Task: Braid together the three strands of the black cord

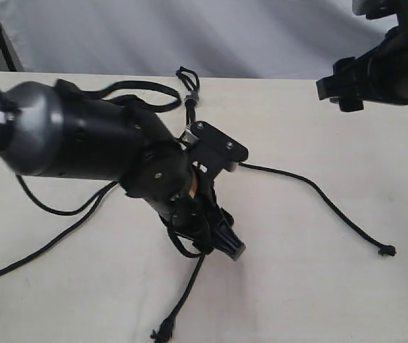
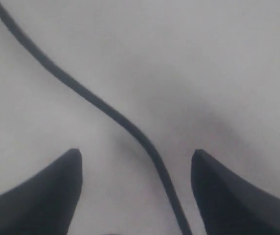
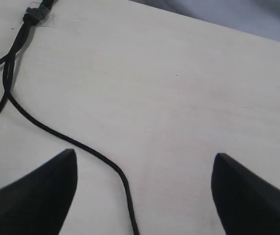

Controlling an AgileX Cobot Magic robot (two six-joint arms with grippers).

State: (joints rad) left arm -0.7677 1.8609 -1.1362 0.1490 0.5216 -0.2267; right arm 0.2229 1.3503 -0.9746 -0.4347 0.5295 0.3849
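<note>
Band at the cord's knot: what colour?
The band is greyish against the black cord; clearest in the exterior view.

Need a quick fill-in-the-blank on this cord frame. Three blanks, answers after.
1. The left gripper is ___, with one strand running between its fingertips.
2. From the knot, ___ strands spread across the table.
3. The right gripper holds ___.
Missing words: open; three; nothing.
</note>
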